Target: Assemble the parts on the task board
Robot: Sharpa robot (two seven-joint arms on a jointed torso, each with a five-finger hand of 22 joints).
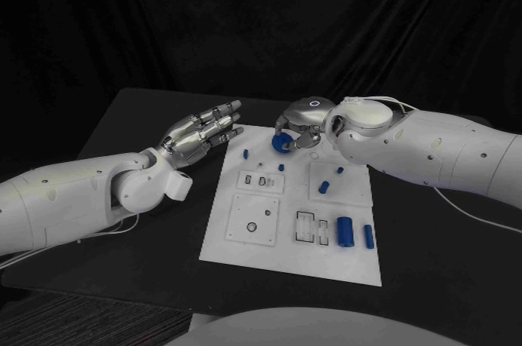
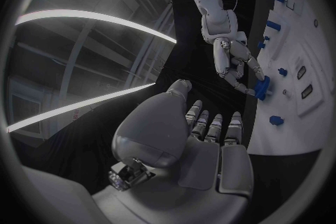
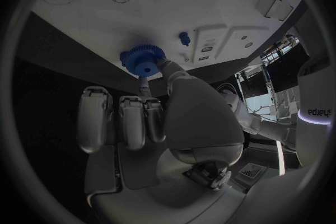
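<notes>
1. Nearest, the task board (image 1: 292, 263) front edge: two blue cylinders (image 1: 346, 231) lie loose just beside a slotted recess; a careless reach across could knock them and they would likely roll off the board.
2. Mid board: small blue pegs (image 1: 324, 186) stand or lie near the recesses; easily clipped by a low-passing hand.
3. Left hand (image 1: 201, 135) hovers off the board's left side, fingers extended and apart, holding nothing; low risk unless it swings inward.
4. Far edge: right hand (image 1: 302, 127) pinches a blue gear (image 1: 280, 142) between thumb and fingertip, over the board's far end; grip looks shallow, so the gear may slip or tilt and miss its post.
5. Writing: part of a logo shows on the right wrist housing, not mirrored; it reads "sharpa".
</notes>
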